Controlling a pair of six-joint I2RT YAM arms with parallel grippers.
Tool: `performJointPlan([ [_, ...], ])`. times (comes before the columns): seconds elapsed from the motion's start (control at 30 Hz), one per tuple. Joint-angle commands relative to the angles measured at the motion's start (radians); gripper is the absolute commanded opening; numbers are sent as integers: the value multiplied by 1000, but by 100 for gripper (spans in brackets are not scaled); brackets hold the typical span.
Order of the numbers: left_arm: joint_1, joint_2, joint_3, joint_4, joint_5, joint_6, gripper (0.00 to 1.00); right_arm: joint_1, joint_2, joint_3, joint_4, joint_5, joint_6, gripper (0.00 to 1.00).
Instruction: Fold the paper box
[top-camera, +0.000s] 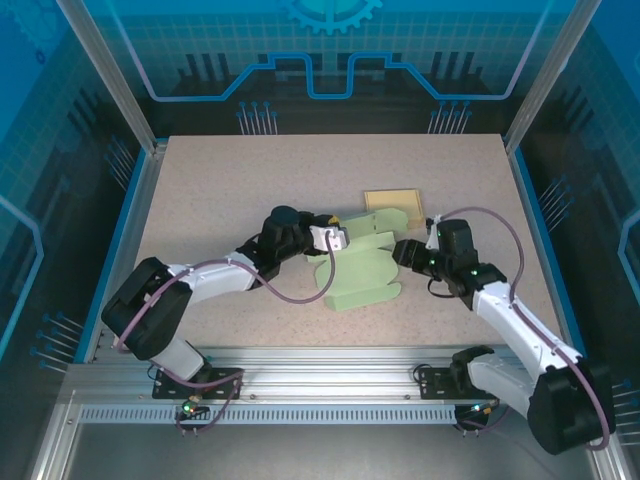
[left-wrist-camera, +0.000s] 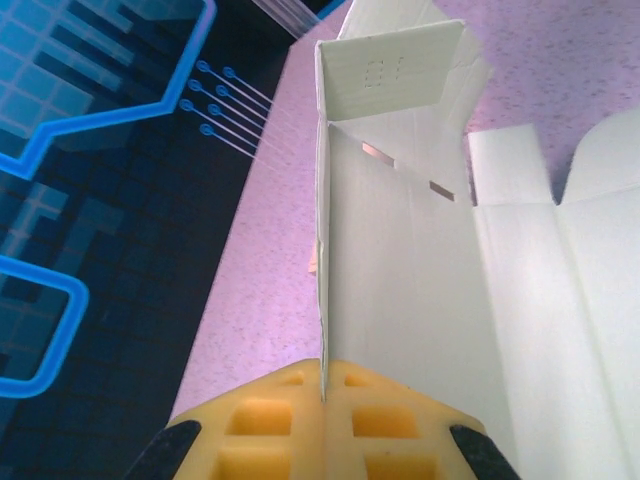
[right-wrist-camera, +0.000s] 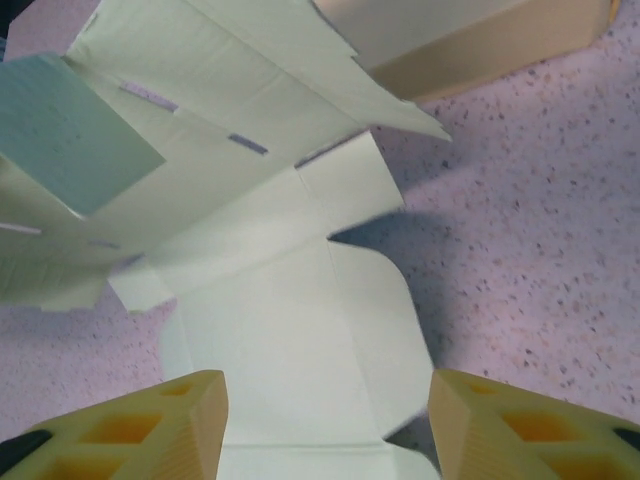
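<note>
The paper box (top-camera: 360, 268) is a pale green, partly unfolded blank lying at the table's centre. My left gripper (top-camera: 335, 240) is at its left side, shut on the edge of a raised panel. In the left wrist view that panel (left-wrist-camera: 400, 280) stands upright, and its thin edge is pinched in my left gripper (left-wrist-camera: 323, 385) between yellow fingers (left-wrist-camera: 260, 430). My right gripper (top-camera: 402, 252) is at the box's right edge and stands open. In the right wrist view my right gripper (right-wrist-camera: 328, 395) hovers over a flat rounded flap (right-wrist-camera: 300, 330) with nothing held.
A tan folded box (top-camera: 392, 205) sits just behind the green blank and appears at the top of the right wrist view (right-wrist-camera: 470, 40). The speckled tabletop (top-camera: 250, 180) is bordered by blue walls and metal posts (top-camera: 110, 85).
</note>
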Motion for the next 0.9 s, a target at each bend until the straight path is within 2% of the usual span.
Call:
performJointPlan([
  [0.0,13,-28,41,-130,101,-51,0,5,-43,-54,61,2,-19,58],
  [0.2,25,-39,63,-165,161,-116,0,5,-43,-122,152,1,-18,58],
  [0.37,31,-29,77,-185,160,-130,0,7,14,-164,266,-20,-4,58],
  [0.7,74,-56,109,-248,293,-183,0,16,181,-88,318,-34,-60,57],
  [0.87,80,-54,127,-268,320,-193,0,17,241,-66,340,-39,-72,56],
])
